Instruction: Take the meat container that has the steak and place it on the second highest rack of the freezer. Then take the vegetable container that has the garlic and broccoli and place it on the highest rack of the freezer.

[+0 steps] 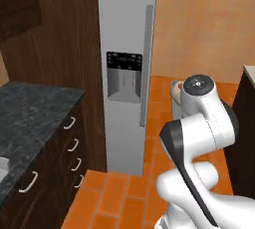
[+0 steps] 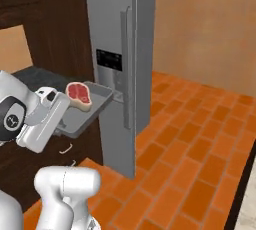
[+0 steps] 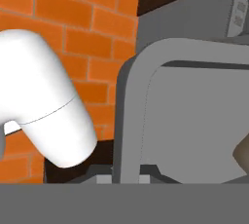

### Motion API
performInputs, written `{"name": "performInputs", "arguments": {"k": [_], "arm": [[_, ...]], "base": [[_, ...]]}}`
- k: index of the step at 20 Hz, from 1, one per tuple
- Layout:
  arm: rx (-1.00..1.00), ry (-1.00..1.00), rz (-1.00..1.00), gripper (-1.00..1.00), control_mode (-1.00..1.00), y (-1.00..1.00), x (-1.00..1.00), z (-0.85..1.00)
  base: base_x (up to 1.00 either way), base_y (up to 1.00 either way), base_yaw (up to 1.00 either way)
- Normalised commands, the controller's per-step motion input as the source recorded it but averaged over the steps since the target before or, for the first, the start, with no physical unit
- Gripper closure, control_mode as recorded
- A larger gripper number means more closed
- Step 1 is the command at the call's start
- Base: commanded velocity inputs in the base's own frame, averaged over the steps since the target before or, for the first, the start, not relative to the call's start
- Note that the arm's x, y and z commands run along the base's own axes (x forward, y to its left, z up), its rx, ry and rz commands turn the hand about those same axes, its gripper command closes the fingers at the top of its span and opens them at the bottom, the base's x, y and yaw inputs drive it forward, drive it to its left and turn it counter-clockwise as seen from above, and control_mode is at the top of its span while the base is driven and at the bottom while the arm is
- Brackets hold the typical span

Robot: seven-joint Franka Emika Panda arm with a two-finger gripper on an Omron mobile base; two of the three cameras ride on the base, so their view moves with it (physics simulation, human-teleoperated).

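The meat container (image 2: 87, 111) is a flat grey tray held level at my left, just in front of the freezer (image 2: 112, 24). On it lies the steak (image 2: 79, 94), red with a pale rim. My gripper (image 2: 61, 123) is shut on the tray's near edge. In the hand view the container (image 3: 131, 96) spreads across the right half, its rim close to the camera. From the left base view, a bit of the steak (image 1: 175, 90) and container (image 1: 175, 104) peeks out behind my arm. The freezer (image 1: 124, 34) door is open with its outer face towards me, so both racks are hidden. The vegetable container, garlic and broccoli are out of view.
The freezer's long bar handle (image 1: 148, 63) and a dispenser panel (image 1: 124, 76) face me. A dark stone counter (image 1: 35, 108) with drawers (image 1: 69, 148) stands at left, with dark wooden cabinets (image 1: 55, 29) behind. Another counter edge (image 1: 249, 76) is at right. Orange brick floor (image 2: 190, 149) lies open to the right.
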Motion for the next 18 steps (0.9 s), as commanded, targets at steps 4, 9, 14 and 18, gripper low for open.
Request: {"name": "performInputs", "arguments": {"k": [4, 9, 14, 18], "arm": [[0.0, 0.0, 0.0, 1.0, 1.0, 0.0, 0.0, 0.0], [0.0, 0.0, 0.0, 1.0, 1.0, 0.0, 0.0, 0.0], [0.0, 0.0, 0.0, 1.0, 1.0, 0.0, 0.0, 0.0], [0.0, 0.0, 0.0, 1.0, 1.0, 0.0, 0.0, 0.0]], "base": [[0.14, -0.42, -0.43], [0.78, -0.05, -0.3], [0.85, -0.34, -0.24], [0.82, -0.51, -0.17]]}}
